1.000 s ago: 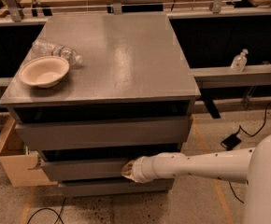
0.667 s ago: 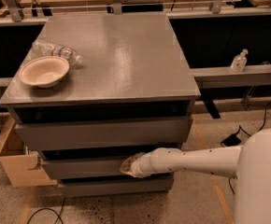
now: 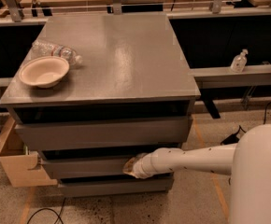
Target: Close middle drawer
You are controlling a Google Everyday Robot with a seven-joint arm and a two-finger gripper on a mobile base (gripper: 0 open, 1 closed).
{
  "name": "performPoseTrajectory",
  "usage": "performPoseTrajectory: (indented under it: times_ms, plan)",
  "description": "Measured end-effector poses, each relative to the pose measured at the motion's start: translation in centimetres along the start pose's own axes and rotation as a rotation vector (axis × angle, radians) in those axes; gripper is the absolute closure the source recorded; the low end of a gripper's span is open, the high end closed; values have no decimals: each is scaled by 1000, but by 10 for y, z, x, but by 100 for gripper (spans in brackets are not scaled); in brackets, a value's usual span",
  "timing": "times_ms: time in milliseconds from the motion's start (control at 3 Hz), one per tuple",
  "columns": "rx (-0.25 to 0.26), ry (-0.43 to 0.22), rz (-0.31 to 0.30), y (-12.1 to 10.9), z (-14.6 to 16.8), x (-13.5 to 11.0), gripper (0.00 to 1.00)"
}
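Note:
The grey cabinet (image 3: 112,59) has three stacked fronts. The middle drawer (image 3: 84,167) is the second front, a shallow matte-grey one, and it stands out a little beyond the bottom front (image 3: 112,186). A dark gap shows above it. My gripper (image 3: 130,167) is at the end of the white arm (image 3: 191,160), which reaches in from the right. It rests against the middle drawer's front, right of its centre. The top front (image 3: 103,132) sits above it and juts out farthest.
A cream bowl (image 3: 44,71) and a lying clear plastic bottle (image 3: 53,50) are on the cabinet top at the left. A cardboard box (image 3: 18,167) stands on the floor left of the cabinet. A sanitiser bottle (image 3: 238,60) sits on a ledge at the right. Cables lie on the floor.
The arm has reached further left and toward the cabinet, with the gripper against the middle drawer's front. The drawer has slid in a little.

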State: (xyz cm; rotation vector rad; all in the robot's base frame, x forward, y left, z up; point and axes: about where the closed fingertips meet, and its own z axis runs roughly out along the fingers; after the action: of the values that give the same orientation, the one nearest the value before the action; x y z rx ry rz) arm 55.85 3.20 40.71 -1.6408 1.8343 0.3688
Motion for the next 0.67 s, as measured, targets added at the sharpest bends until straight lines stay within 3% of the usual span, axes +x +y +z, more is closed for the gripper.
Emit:
performPoseTrajectory:
  times_ms: [667]
  plan:
    - [19, 115, 207, 30, -50, 76, 100]
